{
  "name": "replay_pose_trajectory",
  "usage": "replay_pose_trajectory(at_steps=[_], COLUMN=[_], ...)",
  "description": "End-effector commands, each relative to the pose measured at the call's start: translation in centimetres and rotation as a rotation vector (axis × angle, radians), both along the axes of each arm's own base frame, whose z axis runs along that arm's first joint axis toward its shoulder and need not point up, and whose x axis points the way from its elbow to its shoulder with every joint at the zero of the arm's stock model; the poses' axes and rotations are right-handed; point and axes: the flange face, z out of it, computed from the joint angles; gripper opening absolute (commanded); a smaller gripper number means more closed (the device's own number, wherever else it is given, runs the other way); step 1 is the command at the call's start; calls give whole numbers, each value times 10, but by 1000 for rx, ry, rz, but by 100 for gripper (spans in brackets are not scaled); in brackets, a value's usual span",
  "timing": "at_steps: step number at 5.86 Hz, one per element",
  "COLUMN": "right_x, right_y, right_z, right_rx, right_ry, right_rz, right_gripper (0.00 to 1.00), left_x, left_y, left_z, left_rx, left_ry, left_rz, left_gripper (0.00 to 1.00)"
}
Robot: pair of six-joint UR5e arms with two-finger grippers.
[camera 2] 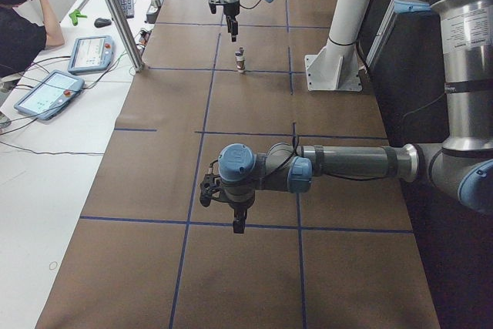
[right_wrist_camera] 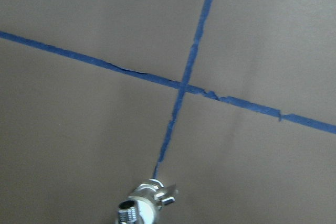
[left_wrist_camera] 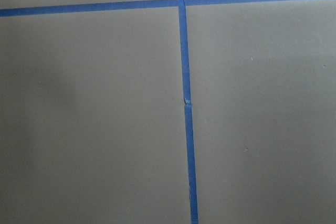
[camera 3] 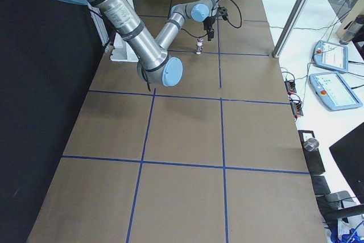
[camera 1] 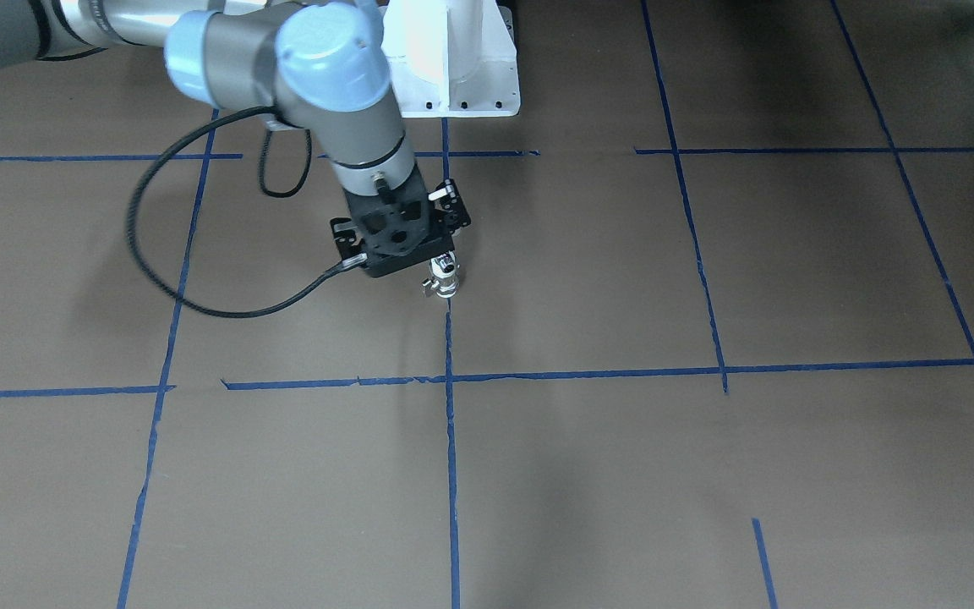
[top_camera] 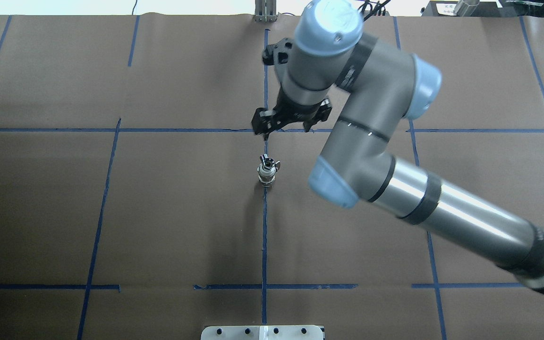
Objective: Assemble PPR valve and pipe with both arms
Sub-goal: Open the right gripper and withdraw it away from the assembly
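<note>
My right wrist view crops the valve (right_wrist_camera: 137, 212) at the bottom; the left gripper (camera 2: 239, 226) is clear to see in the exterior left view.

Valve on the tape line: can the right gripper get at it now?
Probably yes: the valve stands upright and alone on the table, and the right gripper hangs close by, higher up, nothing between.

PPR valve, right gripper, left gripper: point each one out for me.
PPR valve (top_camera: 267, 173): overhead view, on its upright silvery body.
right gripper (top_camera: 290, 123): overhead view, at the lower black end below the wrist, beyond the valve.
left gripper (camera 2: 239, 229): exterior left view, at the fingertips of the near arm.
</note>
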Motion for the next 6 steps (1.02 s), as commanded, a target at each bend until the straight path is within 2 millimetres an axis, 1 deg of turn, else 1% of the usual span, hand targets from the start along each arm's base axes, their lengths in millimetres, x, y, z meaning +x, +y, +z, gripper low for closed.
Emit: replay_pose_trajectory(at_steps=[1,2,3,4,5,6], right_x=[86,140,200,252,320,377], right_y=[-33,-41,-56,-46,-36,-8], right_z=[84,135,181,242,307,369], right_rx=[54,121,156,209,261,252], right_ry=[35,67,73,109,149,133], right_rz=[-44,-90,-128,-197,-254,-289], right_gripper=[100,100,100,100,100,100], left_x=[0,0,0,-1,-2,-2], left_y=[1,1,2,2,1,7], left_z=[1,2,5,10,8,13], left_rx=[1,-5,-12,-17,-6,-25], left_ry=[-3,-5,-7,-18,-36,-32], left_rz=[2,1,3,4,7,7], left_gripper=[100,100,100,100,100,100])
